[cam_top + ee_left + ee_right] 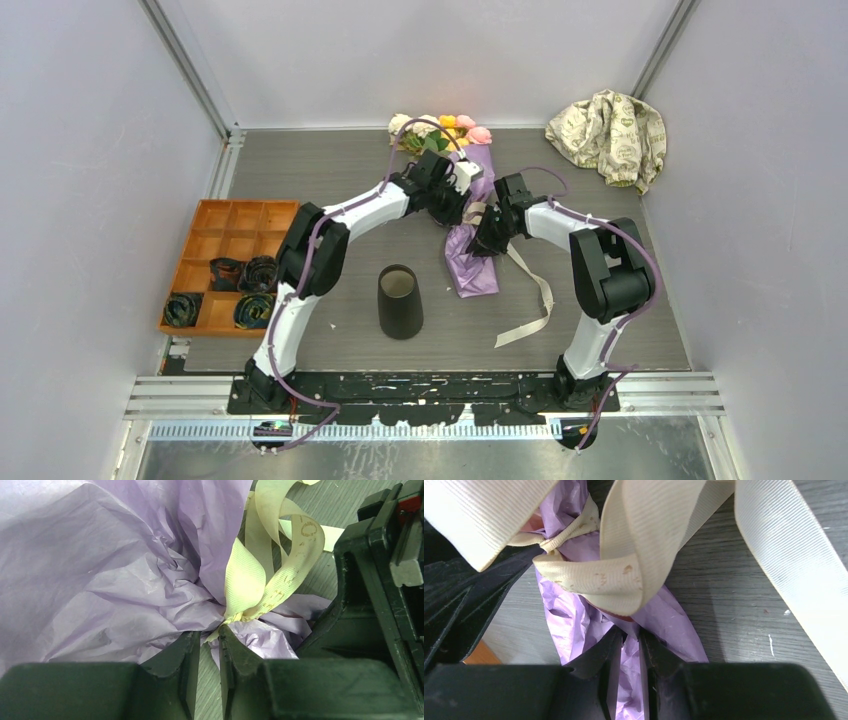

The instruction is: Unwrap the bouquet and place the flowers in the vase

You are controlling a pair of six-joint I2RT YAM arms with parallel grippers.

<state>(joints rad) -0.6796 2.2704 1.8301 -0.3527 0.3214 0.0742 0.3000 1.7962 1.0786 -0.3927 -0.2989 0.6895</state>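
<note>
Grey wood-grain table point(600, 330) enclosed by plain white walls point(420, 60). The bouquet point(472, 255) lay at centre toward the back, its flowers point(455, 128) pointing at the rear wall and its beige ribbon point(535, 290) trailing loose toward the near edge. The black vase point(400, 302) stood upright, near the bouquet on its left. An orange tray point(232, 204) holding black rolls point(258, 272) sat at the left edge; a patterned cloth point(610, 135) lay crumpled in the right rear corner. The left gripper point(209, 639) stood narrow at the ribbon knot point(235, 612); whether it pinched the knot could not be told. The right gripper point(629, 636) was closed on the purple wrapping paper point(574, 620).
</note>
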